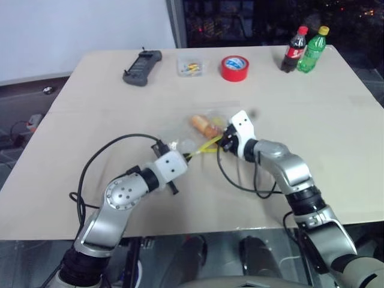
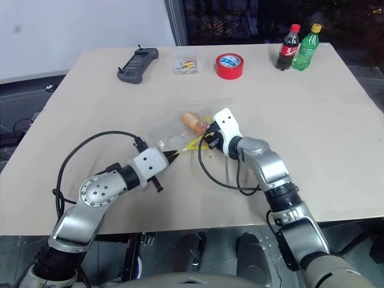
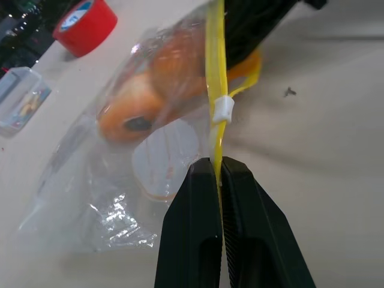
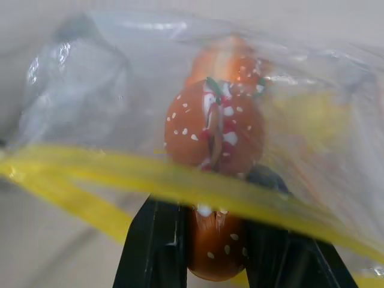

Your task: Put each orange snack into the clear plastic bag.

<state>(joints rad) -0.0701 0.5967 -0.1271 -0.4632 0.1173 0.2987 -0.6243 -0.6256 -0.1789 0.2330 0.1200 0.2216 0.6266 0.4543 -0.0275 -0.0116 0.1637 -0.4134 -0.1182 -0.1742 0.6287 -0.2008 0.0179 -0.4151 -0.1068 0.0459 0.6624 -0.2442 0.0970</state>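
Right wrist view: the right gripper (image 4: 207,246) has its jaws pinching an orange snack (image 4: 214,129) at the mouth of the clear plastic bag (image 4: 90,90), mid-tabletop, another snack (image 2: 192,120) already inside. The left gripper (image 3: 217,174), jaws pressed on the yellow seal strip (image 3: 216,72), could lose it, and I judge the mouth would then sag and the snack snag.

Pale beige rectangular tabletop (image 1: 336,120) with a faint seam running across its middle, evenly lit with soft shadows. Behind its far left corner is a plain white wall (image 1: 84,30), then a grey vertical frame post (image 1: 175,24) and a dark window (image 1: 252,21) with small red and white lights scattered in it. Dark grey floor (image 1: 27,102) to the left, with a small round silver fitting (image 1: 48,90) near the wall base.
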